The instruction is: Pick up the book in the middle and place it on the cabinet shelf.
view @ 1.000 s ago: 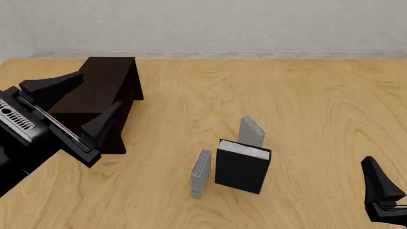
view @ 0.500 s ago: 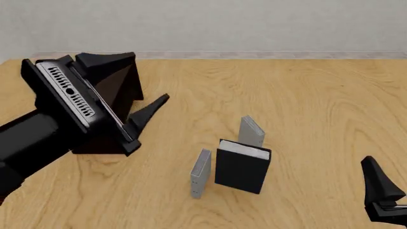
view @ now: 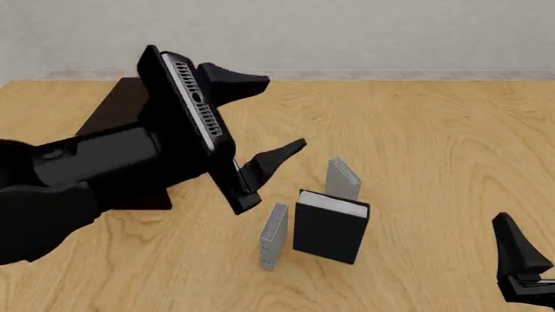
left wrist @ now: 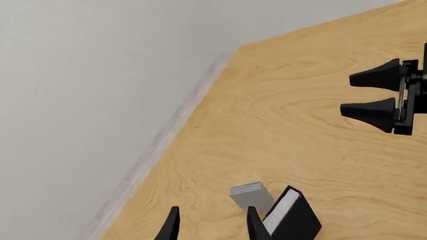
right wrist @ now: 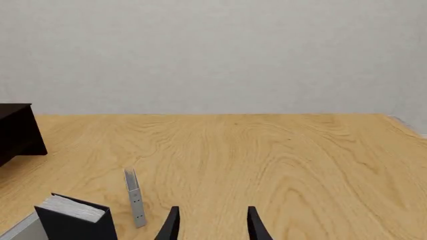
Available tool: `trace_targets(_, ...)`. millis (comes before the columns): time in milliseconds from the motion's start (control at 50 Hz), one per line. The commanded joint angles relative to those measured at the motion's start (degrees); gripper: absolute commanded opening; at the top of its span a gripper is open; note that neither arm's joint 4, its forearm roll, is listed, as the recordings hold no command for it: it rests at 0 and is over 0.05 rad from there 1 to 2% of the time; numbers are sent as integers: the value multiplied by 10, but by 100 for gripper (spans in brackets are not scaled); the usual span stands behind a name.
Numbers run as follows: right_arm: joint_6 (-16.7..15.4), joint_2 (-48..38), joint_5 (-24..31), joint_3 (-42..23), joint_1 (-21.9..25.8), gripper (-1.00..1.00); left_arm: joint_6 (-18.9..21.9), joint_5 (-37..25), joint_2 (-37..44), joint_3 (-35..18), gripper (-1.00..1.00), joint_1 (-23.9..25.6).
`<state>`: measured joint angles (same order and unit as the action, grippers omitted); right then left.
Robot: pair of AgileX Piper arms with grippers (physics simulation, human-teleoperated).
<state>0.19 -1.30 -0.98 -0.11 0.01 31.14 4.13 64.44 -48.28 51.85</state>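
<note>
The dark navy book (view: 329,231) with a white page edge stands upright in the middle of the table, between two thin grey books. It also shows in the left wrist view (left wrist: 293,220) and the right wrist view (right wrist: 73,220). The dark brown cabinet (view: 121,107) stands at the far left, mostly hidden behind my left arm, and its end shows in the right wrist view (right wrist: 17,132). My left gripper (view: 285,110) is open and empty, in the air up and left of the books. My right gripper (view: 520,260) is open and empty near the front right corner, and shows in the left wrist view (left wrist: 347,94).
One thin grey book (view: 273,237) stands just left of the dark book, the other (view: 342,179) just behind it. The wooden table (view: 433,143) ends at a pale wall at the back.
My left arm has swung up and to the right, from over the cabinet toward the books, its gripper still open. The right arm and the books have not moved.
</note>
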Motion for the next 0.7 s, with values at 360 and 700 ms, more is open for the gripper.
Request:
trace_targets(360, 0, 3, 4, -1, 0, 100, -55, -56, 110, -57, 100, 52)
trace_targets(700, 0, 3, 4, -1, 0, 100, -42, -24, 146, -55, 100, 38)
